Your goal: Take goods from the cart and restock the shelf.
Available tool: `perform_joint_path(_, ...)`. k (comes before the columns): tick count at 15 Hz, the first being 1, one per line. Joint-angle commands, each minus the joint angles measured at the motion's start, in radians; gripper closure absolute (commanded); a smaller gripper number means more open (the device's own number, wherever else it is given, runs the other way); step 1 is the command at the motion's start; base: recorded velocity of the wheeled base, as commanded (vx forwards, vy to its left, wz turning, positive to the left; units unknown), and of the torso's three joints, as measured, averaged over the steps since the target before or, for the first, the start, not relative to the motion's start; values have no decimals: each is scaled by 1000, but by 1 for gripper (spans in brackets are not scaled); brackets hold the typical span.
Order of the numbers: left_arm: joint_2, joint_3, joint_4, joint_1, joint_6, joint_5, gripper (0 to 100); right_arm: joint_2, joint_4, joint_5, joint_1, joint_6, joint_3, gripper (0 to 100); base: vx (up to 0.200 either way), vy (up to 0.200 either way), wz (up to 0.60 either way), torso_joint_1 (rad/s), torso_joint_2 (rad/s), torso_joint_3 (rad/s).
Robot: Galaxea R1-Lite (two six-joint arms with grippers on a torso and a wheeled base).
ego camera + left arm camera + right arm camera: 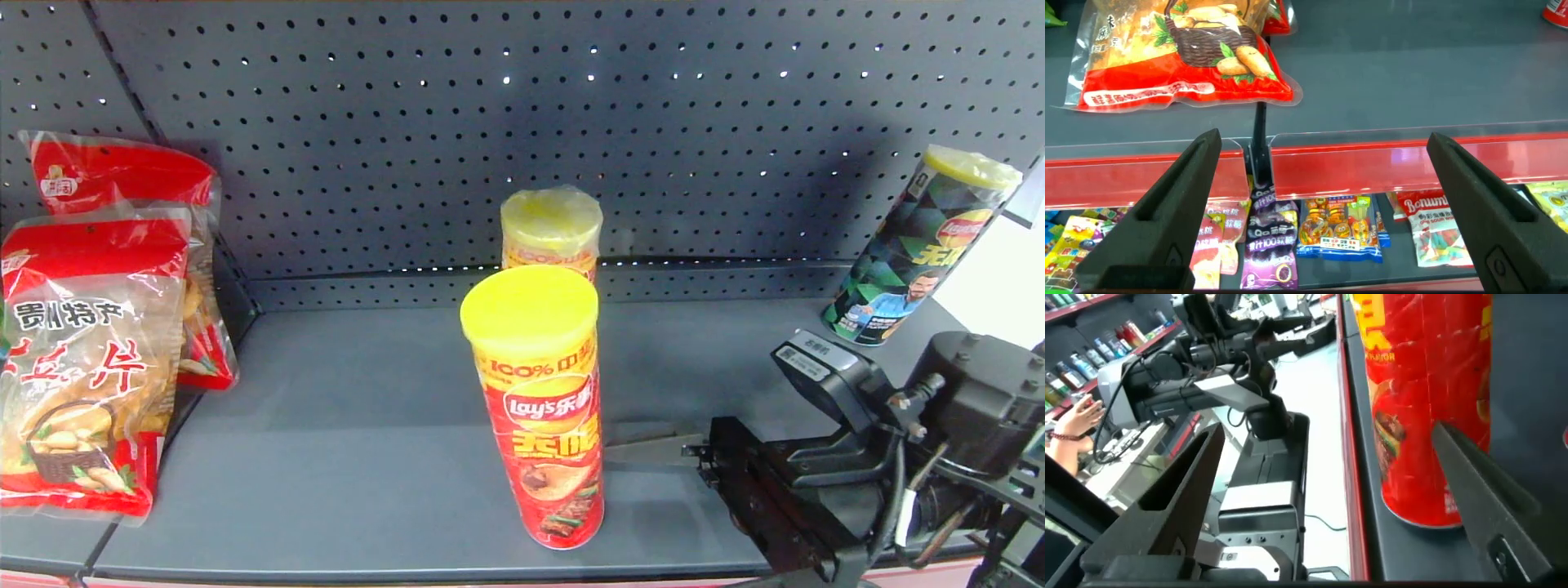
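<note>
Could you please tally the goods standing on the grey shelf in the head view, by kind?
Chip cans: 3
Snack bags: 2
Total: 5

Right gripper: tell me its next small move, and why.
Probably draw the right gripper straight back, away from the red can. The can stands on the shelf with its top leaning left and the jaws are open beside it, so it looks released; a straight retreat should avoid knocking it.
</note>
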Motion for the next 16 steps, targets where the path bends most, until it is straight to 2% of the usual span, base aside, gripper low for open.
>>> perform_joint_path(1, 2, 0, 0, 0, 0, 0, 0, 16, -1, 1, -1, -4, 13, 0, 0, 0, 0, 0, 0, 0)
perform_joint_path(13, 2, 0, 0, 0, 0, -1, 0, 16, -1, 1, 5, -12, 28, 0, 0, 0, 0, 0, 0, 0)
perform_joint_path(16, 2, 0, 0, 0, 0, 0, 0, -10, -1, 5, -30, -12, 28, 0, 0, 0, 0, 0, 0, 0)
